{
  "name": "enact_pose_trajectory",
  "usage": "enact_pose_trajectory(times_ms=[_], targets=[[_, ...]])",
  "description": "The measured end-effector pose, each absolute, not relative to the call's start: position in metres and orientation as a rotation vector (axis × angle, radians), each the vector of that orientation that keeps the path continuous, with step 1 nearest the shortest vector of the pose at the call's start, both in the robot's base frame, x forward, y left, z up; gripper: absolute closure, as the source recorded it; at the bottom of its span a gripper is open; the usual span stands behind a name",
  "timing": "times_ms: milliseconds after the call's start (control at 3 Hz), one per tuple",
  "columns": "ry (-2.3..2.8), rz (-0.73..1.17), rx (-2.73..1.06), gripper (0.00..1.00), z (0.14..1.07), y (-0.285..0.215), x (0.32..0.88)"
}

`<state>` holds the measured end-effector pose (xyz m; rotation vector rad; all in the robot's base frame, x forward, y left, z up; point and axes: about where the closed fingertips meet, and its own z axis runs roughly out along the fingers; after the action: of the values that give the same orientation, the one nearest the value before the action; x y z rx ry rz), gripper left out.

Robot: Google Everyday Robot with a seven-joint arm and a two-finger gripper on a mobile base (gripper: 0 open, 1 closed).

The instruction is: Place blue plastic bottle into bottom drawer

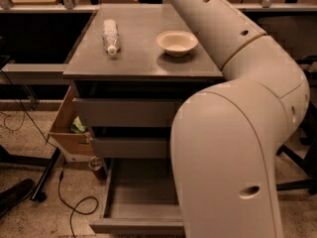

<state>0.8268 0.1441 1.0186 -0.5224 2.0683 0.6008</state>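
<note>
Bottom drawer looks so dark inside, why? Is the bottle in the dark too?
Camera view: the bottom drawer lies in shade below the upper drawers and beside the big arm. Camera view: the blue plastic bottle lies on the brighter, warm-lit cabinet top. The hand is partly in frame, at the top edge.
</note>
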Motion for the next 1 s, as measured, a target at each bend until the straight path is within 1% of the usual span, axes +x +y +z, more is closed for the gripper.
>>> enact_pose_trajectory(times_ms=[333, 667, 1000], targets=[[2.11, 0.671, -0.612, 0.0, 0.993, 0.184, 0.817], [2.164, 0.66, -0.615, 0.0, 0.963, 0.213, 0.821], [2.258, 0.553, -0.437, 0.0, 0.92, 0.218, 0.845]])
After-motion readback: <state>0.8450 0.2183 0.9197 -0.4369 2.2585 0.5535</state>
